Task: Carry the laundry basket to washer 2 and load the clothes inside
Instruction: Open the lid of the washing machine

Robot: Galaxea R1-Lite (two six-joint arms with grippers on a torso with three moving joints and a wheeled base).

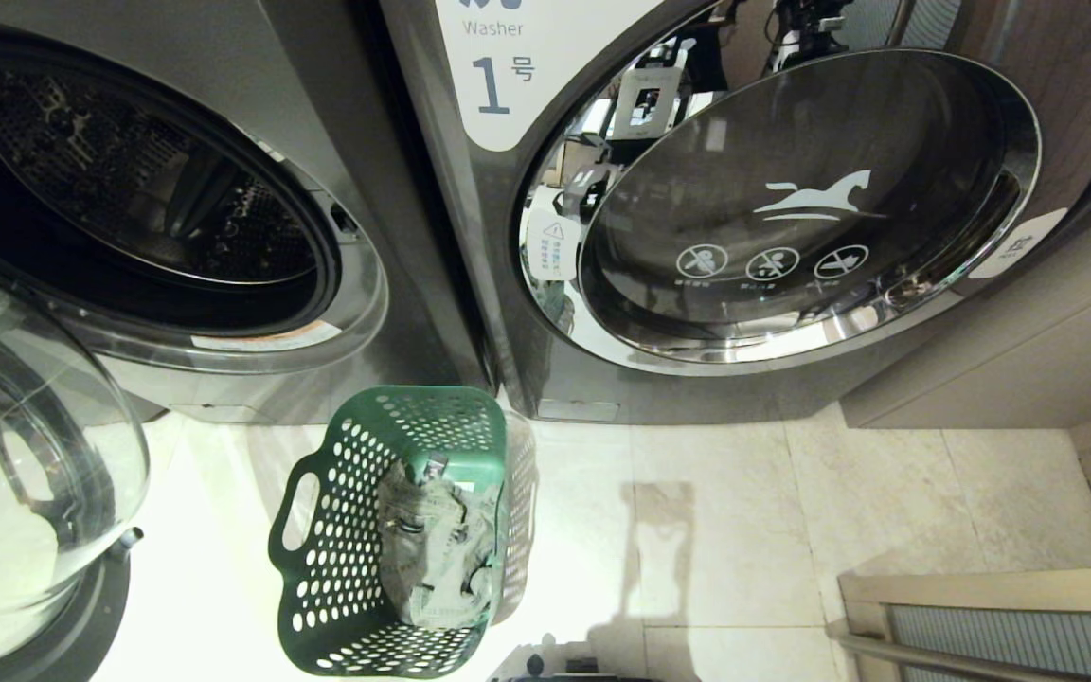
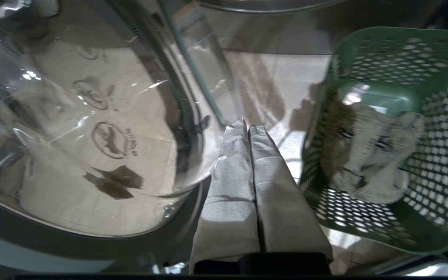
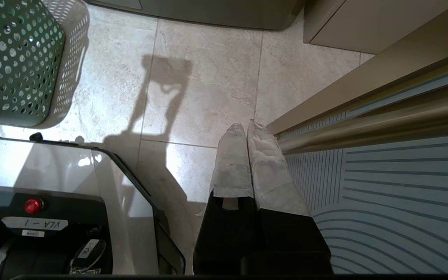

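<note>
Dark green hole-dotted laundry basket [image 1: 318, 568], pale grey-green clothes [image 1: 437, 549], cream marbled floor tiles [image 1: 744, 530].

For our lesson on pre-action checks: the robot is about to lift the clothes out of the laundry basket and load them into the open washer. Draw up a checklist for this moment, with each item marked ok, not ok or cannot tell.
1. Washer door swung open, drum reachable: ok.
2. Open machine is washer 2: cannot tell; its label is out of view, and only the closed neighbour shows "1".
3. Laundry basket on the floor before the open washer: ok.
4. Clothes lying in the basket: ok.
5. Left gripper open to grasp: not ok; shut, empty, beside the basket.
6. Right gripper out of the way: ok; shut over bare floor.
</note>
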